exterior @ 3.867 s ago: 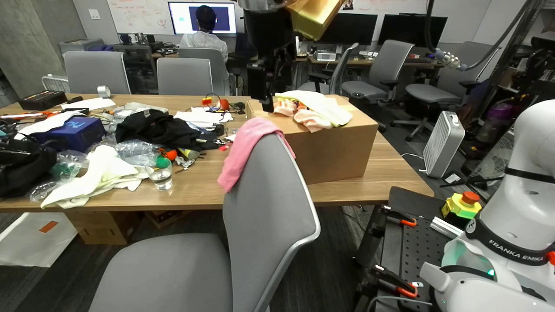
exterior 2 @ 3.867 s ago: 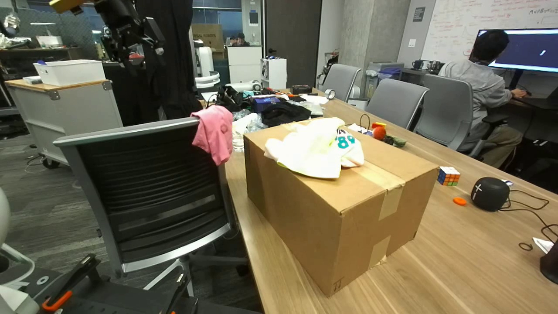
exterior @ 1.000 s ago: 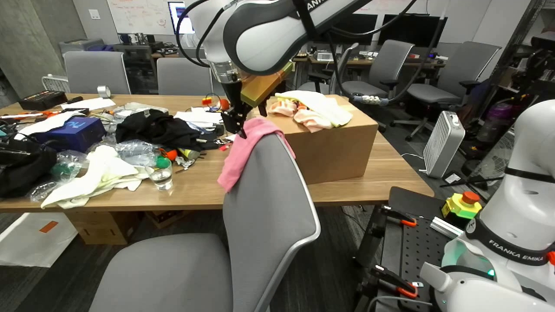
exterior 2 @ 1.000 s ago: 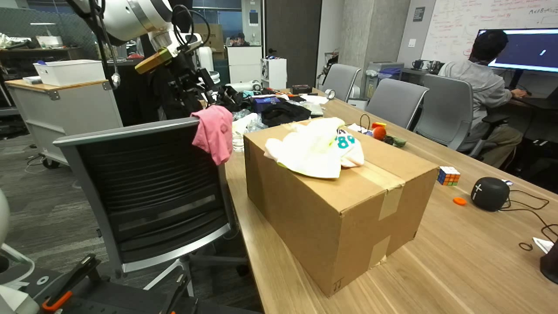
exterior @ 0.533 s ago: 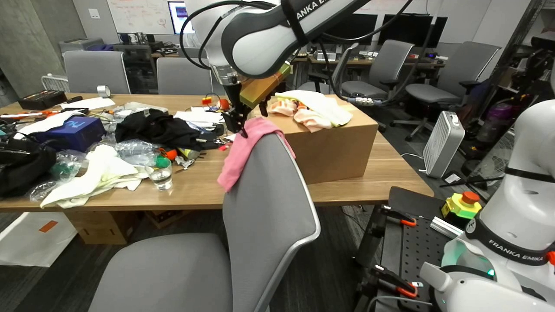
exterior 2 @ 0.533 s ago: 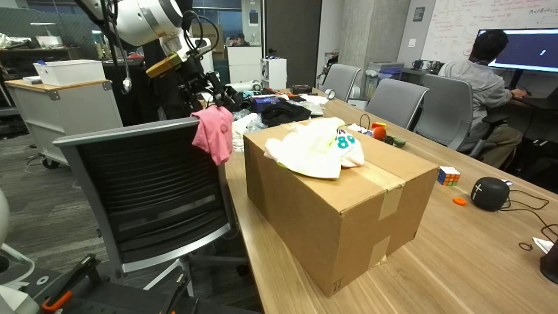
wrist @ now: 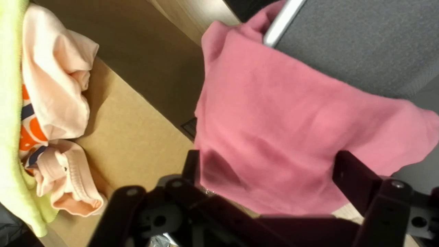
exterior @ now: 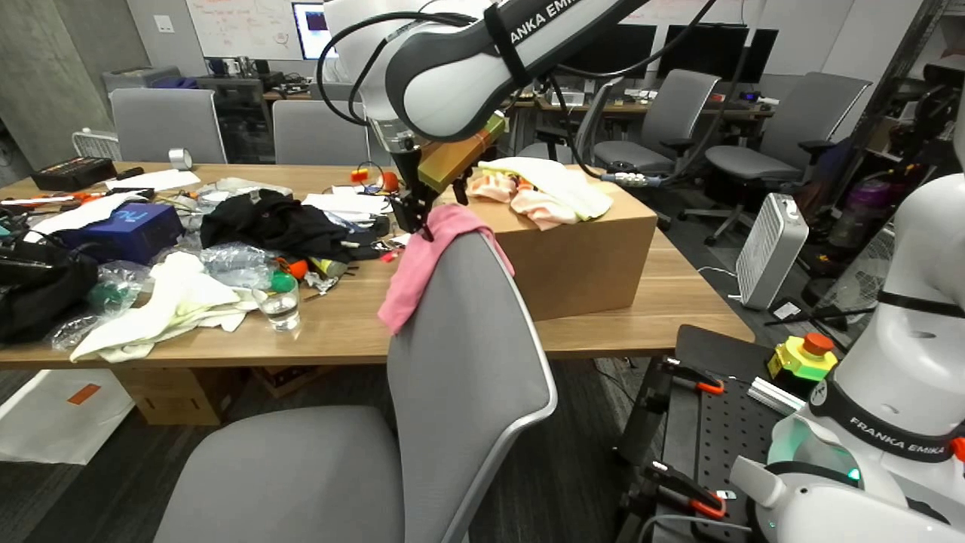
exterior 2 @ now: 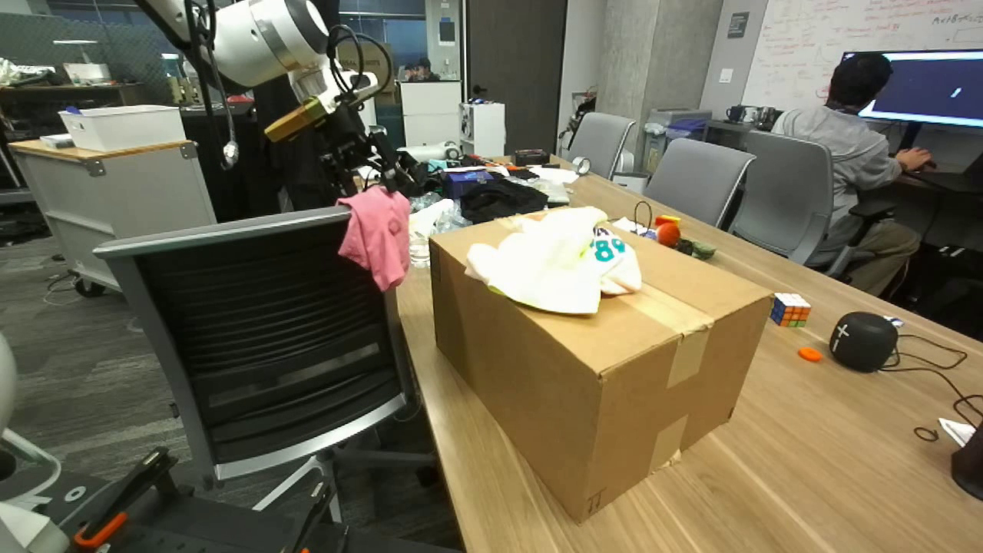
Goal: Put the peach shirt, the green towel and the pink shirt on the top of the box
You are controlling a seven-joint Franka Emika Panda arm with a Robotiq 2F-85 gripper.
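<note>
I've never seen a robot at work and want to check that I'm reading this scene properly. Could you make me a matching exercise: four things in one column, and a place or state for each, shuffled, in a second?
Things:
1. pink shirt
2. green towel
3. box
4. fingers of the robot

Places and states:
A. standing on the wooden table
B. wide apart, not closed
C. draped over the back of a grey chair
D. lying partly over the peach shirt

Right pairs: 1-C, 2-D, 3-A, 4-B.
</note>
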